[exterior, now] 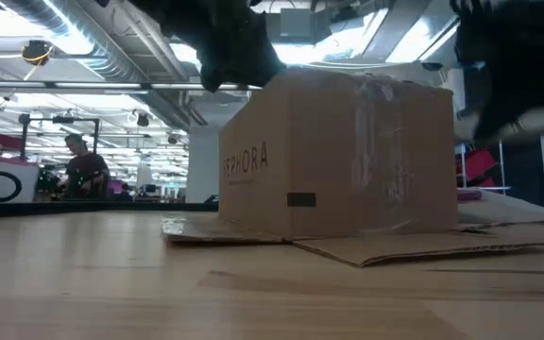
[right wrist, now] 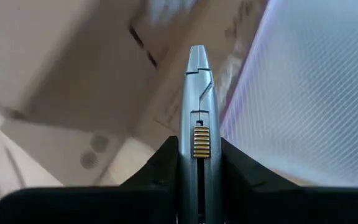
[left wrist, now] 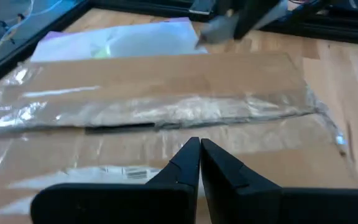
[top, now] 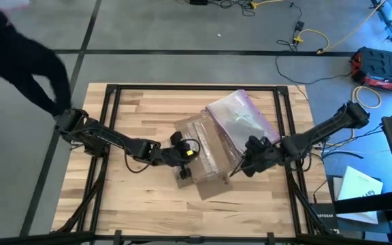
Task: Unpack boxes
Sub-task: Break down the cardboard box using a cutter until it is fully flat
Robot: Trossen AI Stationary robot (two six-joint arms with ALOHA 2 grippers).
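Note:
A brown cardboard box (top: 206,160) stands mid-table with its taped top (left wrist: 166,81) up, black lettering (exterior: 246,162) on one side and loose flaps (exterior: 423,247) flat on the wood at its foot. A clear plastic bag (top: 240,117) with a purple edge leans on the box's far right part. My left gripper (left wrist: 199,146) is shut and sits low over the box's top, at its left side (top: 181,155). My right gripper (top: 247,162) is at the box's right side, shut on a grey knife-like tool (right wrist: 197,93). My left gripper: I cannot tell whether its shut fingertips touch the box's top. My right gripper pinches the grey tool's handle (right wrist: 197,162) between its two fingers, behind the yellow slider. The tool lies along the fingers and sticks out ahead of them. Its tip (right wrist: 196,53) points slanting down over the box, beside the bag's edge.
A black frame (top: 196,88) rings the wooden table. A person's dark trouser legs show at the far left corner. Right of the table lie a red-and-black case (top: 380,68), cables and white papers (top: 359,190). Bare wood lies toward the near edge.

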